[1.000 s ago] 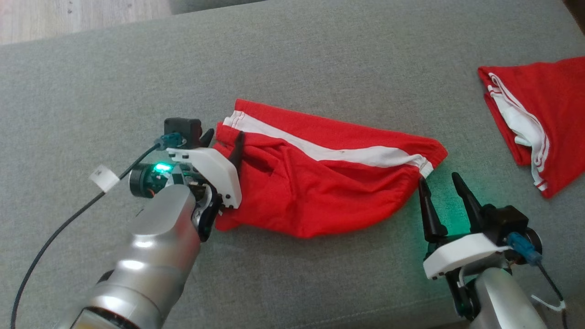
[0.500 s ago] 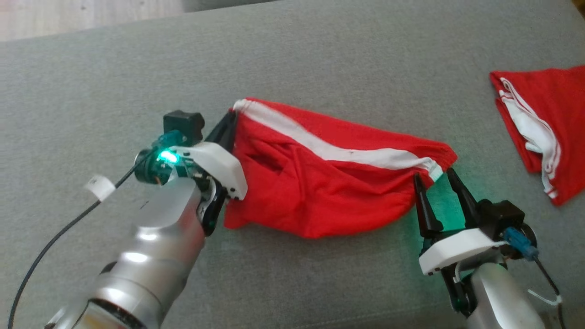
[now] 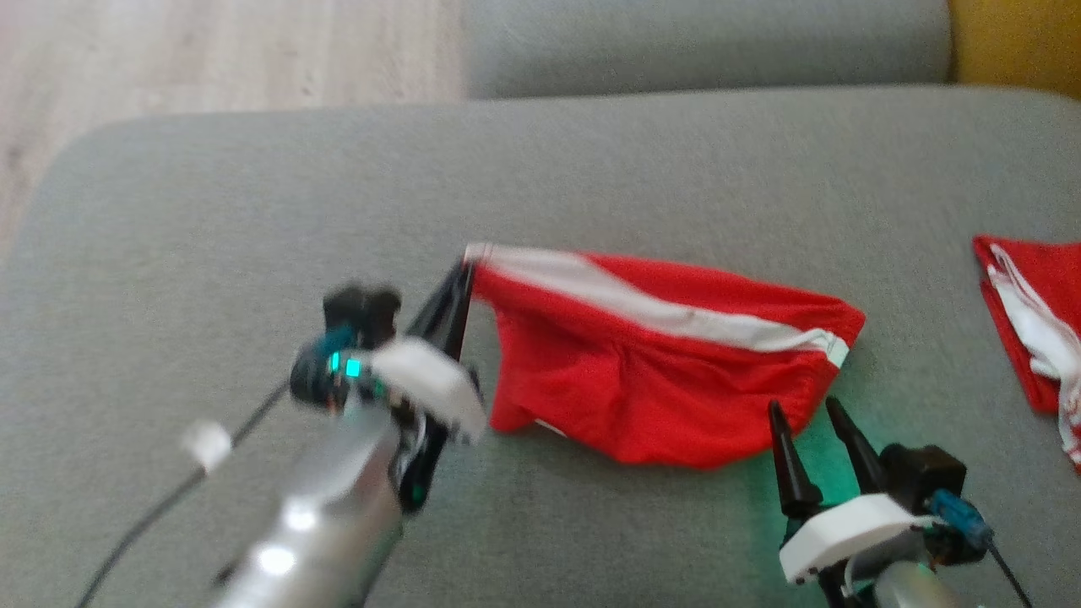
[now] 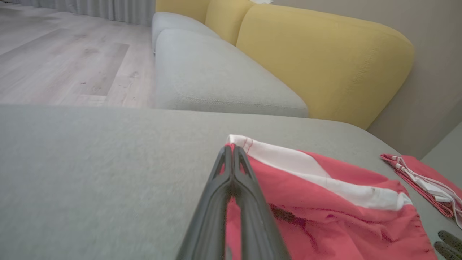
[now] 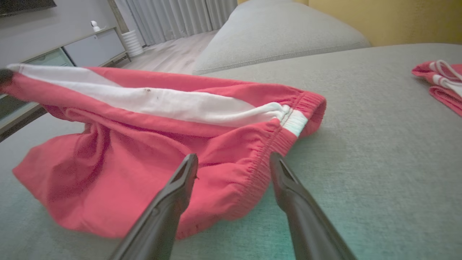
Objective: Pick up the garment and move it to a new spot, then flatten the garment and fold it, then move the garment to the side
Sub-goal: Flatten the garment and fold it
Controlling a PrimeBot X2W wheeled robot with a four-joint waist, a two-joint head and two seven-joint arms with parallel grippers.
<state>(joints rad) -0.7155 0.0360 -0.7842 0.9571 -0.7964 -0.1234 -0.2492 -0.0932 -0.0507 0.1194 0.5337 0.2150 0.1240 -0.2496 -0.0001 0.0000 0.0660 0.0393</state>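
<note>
The right claw [image 3: 802,405] stands wide open and holds nothing. Its two dark fingers point at the gathered waistband end of the red garment [image 3: 667,371], just beside the cloth's edge; whether they touch it cannot be told. In the right wrist view that waistband hem lies between and just ahead of the claw's [image 5: 234,159] tips.

The left claw [image 3: 463,279] is clamped tight on the garment's other end. Its fingers are pressed together on the corner where the white stripe [image 4: 310,169] starts, and that corner is raised off the grey sofa cushion [image 3: 591,169].

The garment stretches from the left claw's tips across to the right claw, so its long axis runs between them. The white stripe follows its far edge, and the red cloth sags onto the cushion on the near side.

Well beyond the right claw's outer side lies a second red garment [image 3: 1026,338]. Farther off are another grey cushion [image 4: 202,76], a yellow backrest [image 4: 325,54] and a wooden floor [image 3: 211,59].
</note>
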